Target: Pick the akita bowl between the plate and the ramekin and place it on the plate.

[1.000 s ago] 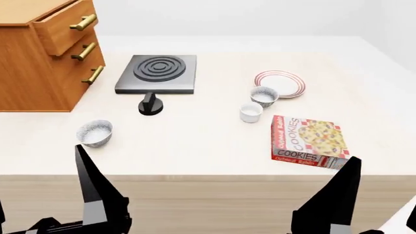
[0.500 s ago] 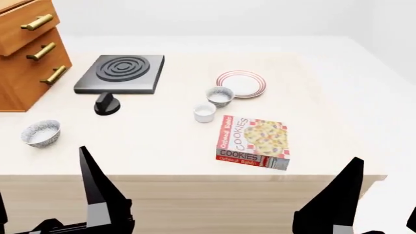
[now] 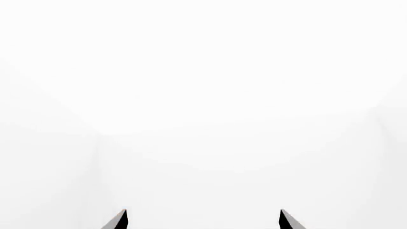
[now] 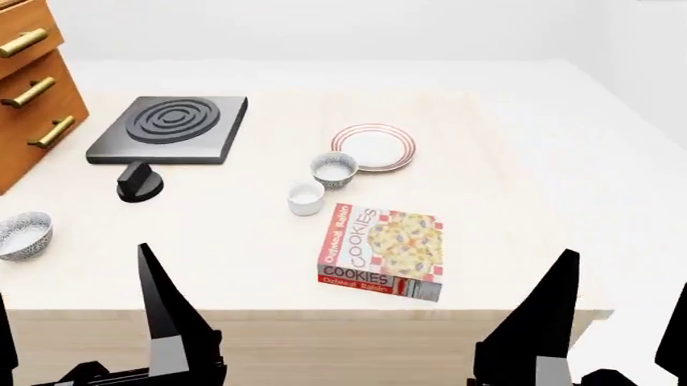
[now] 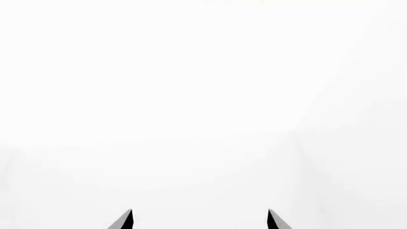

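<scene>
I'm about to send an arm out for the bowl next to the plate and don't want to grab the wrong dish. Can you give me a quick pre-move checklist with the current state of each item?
1. Target identified: the akita bowl, speckled, sits between the plate and the ramekin: ok.
2. Look-alike ruled out: a second speckled bowl sits at the table's far left edge, away from the plate: ok.
3. Plate free to receive the bowl: nothing on it: ok.
4. Left gripper open, empty: ok.
5. Right gripper open, empty: ok.
6. Approach path: the cookie box lies between the right arm and the bowl: not ok, go over it.
</scene>
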